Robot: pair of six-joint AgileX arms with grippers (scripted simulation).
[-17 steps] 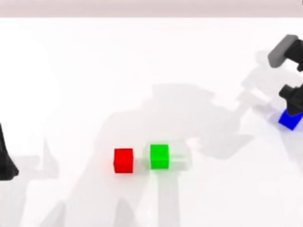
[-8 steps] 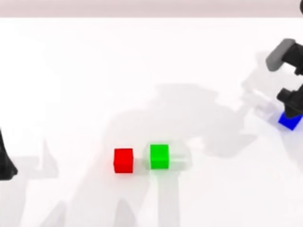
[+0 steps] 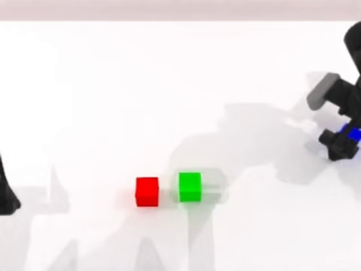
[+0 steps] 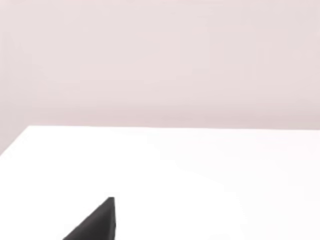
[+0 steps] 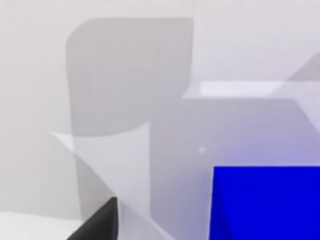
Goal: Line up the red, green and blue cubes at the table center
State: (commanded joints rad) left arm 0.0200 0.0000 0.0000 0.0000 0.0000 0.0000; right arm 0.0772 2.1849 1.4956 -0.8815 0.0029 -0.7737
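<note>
The red cube (image 3: 147,191) and the green cube (image 3: 190,186) sit side by side near the table center, a small gap between them. The blue cube (image 3: 354,134) lies at the far right edge, mostly hidden under my right gripper (image 3: 344,141), which has come down over it. In the right wrist view the blue cube (image 5: 265,205) fills one corner, with a clear gap between it and one dark finger (image 5: 97,224); the gripper is open. My left gripper (image 3: 7,195) is parked at the left edge, open, with one finger (image 4: 97,222) showing over bare table.
The white tabletop (image 3: 180,101) stretches between the cube pair and the right arm, crossed by arm shadows. The table's far edge (image 3: 180,21) runs along the back. Bare surface lies to the right of the green cube.
My right gripper has dropped lower and shifted slightly left over the blue cube, which now shows only as a sliver. The red and green cubes and the left arm have not moved.
</note>
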